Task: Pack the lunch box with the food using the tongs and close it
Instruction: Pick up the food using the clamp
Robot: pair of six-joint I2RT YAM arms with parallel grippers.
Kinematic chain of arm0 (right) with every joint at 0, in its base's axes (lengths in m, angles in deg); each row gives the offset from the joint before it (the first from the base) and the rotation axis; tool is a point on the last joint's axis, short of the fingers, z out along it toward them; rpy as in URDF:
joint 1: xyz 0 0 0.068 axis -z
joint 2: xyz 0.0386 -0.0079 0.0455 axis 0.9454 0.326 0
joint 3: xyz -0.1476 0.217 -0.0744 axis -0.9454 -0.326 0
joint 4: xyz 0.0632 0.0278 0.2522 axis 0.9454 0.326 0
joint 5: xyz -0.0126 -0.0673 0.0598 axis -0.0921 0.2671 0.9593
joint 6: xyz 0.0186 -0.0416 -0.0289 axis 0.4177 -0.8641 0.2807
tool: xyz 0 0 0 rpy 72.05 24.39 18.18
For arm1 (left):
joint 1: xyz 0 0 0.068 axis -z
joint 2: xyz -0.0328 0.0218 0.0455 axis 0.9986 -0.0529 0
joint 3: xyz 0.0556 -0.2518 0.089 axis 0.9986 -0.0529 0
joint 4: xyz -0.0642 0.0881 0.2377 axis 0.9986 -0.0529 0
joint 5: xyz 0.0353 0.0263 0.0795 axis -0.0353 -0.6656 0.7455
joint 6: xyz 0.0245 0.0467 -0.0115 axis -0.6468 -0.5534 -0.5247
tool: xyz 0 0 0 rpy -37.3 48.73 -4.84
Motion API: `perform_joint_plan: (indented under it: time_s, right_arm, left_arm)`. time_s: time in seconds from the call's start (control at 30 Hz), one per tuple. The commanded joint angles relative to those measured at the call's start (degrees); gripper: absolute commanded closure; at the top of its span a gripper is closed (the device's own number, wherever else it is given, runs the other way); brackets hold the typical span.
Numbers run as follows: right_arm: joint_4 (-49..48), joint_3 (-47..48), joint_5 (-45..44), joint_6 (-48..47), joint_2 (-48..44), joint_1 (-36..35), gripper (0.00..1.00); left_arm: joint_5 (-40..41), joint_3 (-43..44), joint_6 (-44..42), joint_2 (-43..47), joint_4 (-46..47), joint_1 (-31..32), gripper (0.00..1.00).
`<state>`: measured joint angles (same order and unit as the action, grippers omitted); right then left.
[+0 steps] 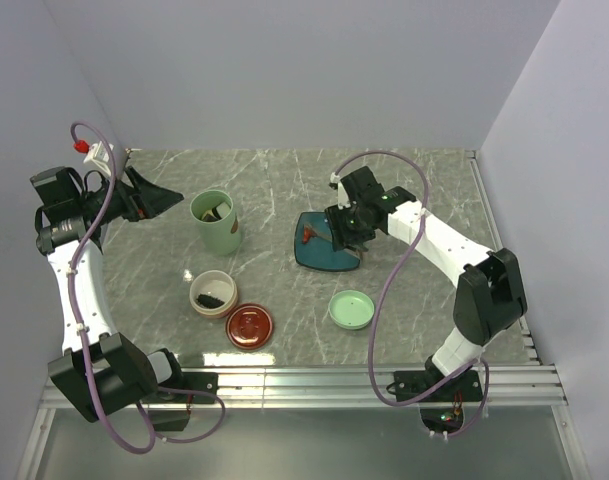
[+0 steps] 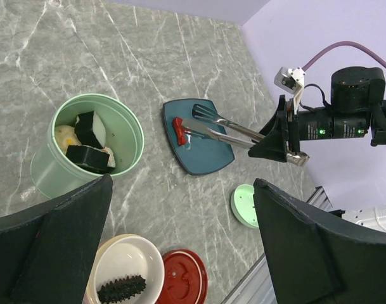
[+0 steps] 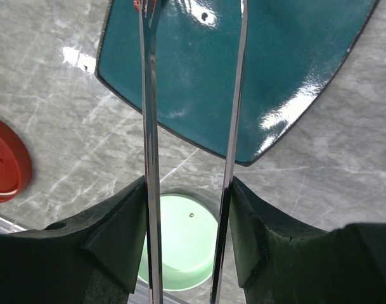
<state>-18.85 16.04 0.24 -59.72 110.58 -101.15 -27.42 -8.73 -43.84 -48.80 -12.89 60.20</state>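
My right gripper [image 1: 349, 228] [image 3: 187, 234] holds the silver tongs [image 2: 224, 130] [image 3: 148, 126], one arm pressed by each finger. The tongs reach over the teal plate [image 1: 319, 258] [image 2: 208, 152] [image 3: 275, 76] with their tips apart. One tip is beside a red food piece [image 2: 178, 130] [image 1: 309, 236]. The mint-green pot [image 1: 219, 238] [image 2: 50, 171] stands open with dark and white pieces inside. A dark spiky piece [image 2: 120, 288] lies in the cream bowl [image 1: 213, 277] [image 2: 129, 253]. My left gripper [image 1: 154, 200] [image 2: 183, 183] hangs open and empty, left of the pot.
The dark-red lid [image 1: 249, 326] [image 2: 183, 285] lies on the table beside the bowl. The mint-green lid [image 1: 351, 309] [image 2: 244, 206] [image 3: 180, 240] lies in front of the plate. A metal rail [image 1: 314, 385] runs along the near edge.
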Motion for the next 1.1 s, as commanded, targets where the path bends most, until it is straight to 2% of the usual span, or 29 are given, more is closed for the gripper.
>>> perform_joint_plan:
  time_s: [0.0, 0.37, 0.73, 1.07]
  right_arm:
    - [-2.9, 1.7, 1.5, 1.5, -0.2, 0.3, 0.43]
    - [-3.6, 1.6, 3.1, 2.4, -0.9, 0.4, 0.43]
    - [-2.2, 1.6, 3.7, 1.3, 2.6, 0.2, 0.43]
    - [0.1, 0.6, 2.4, -2.2, 0.4, 0.3, 0.52]
  left_arm:
    - [-0.2, 0.2, -1.8, 1.0, 0.2, -0.4, 0.00]
    - [-0.6, -0.5, -2.3, 0.9, 0.2, -0.9, 0.01]
    - [-0.8, -0.5, -2.6, 1.1, -0.4, -1.2, 0.01]
    - [-1.2, -0.1, -1.1, 0.8, 0.4, -1.1, 0.01]
